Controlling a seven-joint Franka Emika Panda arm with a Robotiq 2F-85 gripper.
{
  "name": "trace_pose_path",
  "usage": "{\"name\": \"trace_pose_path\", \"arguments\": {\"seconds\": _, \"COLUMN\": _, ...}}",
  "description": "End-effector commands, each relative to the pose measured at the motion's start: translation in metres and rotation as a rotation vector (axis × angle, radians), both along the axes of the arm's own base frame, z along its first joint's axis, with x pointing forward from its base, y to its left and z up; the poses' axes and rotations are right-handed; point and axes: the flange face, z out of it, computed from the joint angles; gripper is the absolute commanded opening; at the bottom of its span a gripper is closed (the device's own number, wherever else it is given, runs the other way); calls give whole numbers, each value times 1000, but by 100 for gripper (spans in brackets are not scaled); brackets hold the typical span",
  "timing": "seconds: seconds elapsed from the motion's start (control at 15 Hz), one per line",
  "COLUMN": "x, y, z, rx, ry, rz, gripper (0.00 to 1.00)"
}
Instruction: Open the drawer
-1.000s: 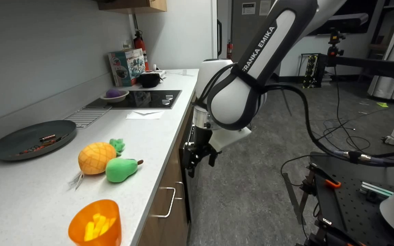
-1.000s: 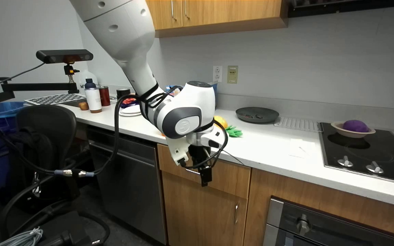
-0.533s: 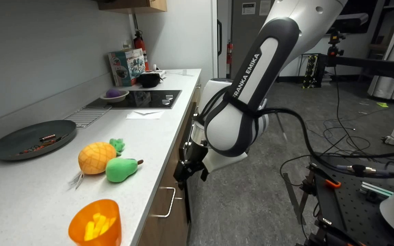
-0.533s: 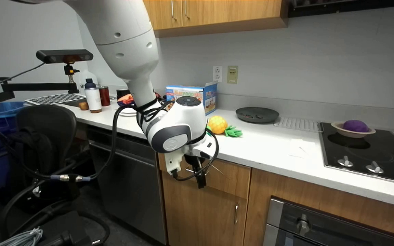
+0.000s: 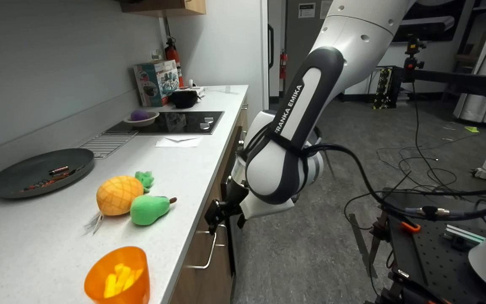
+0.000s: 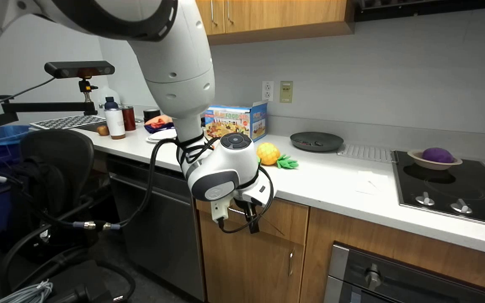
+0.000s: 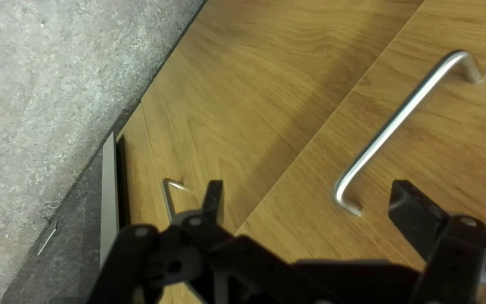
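The drawer (image 6: 289,219) has a brown wood front and sits shut under the countertop; its inner sides are hidden. Its front also shows on the right of the wrist view (image 7: 449,139), with its silver bar handle (image 7: 399,116) running diagonally. The handle shows in an exterior view (image 5: 209,253); it is partly hidden behind the wrist in an exterior view (image 6: 237,211). My gripper (image 7: 309,188) is open and empty, with its fingers spread wide. In the wrist view the handle's lower end appears between the fingertips, nearer the right finger, with no visible contact. The gripper (image 5: 227,226) is close to the drawer front, near the handle's far end.
A cupboard door (image 6: 246,261) with its own silver handle (image 6: 291,261) lies below the drawer. A dark dishwasher (image 6: 154,219) and an oven (image 6: 377,273) flank it. The counter edge overhangs; a green pear (image 5: 148,210), a pineapple (image 5: 118,195) and an orange cup (image 5: 116,253) stand on top.
My gripper has moved down and in toward the drawer front, closer to its handle. The drawer has not moved.
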Motion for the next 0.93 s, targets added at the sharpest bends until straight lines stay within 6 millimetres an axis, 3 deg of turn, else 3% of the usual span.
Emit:
{"name": "trace_pose_path", "arguments": {"seconds": 0.0, "x": 13, "y": -6, "z": -16, "rx": 46, "ry": -34, "rz": -7, "gripper": 100}}
{"name": "trace_pose_path", "arguments": {"seconds": 0.53, "x": 16, "y": -10, "z": -43, "rx": 92, "ry": -6, "rz": -6, "gripper": 100}}
{"name": "trace_pose_path", "arguments": {"seconds": 0.87, "x": -3, "y": -5, "z": -41, "rx": 99, "ry": -1, "rz": -27, "gripper": 100}}
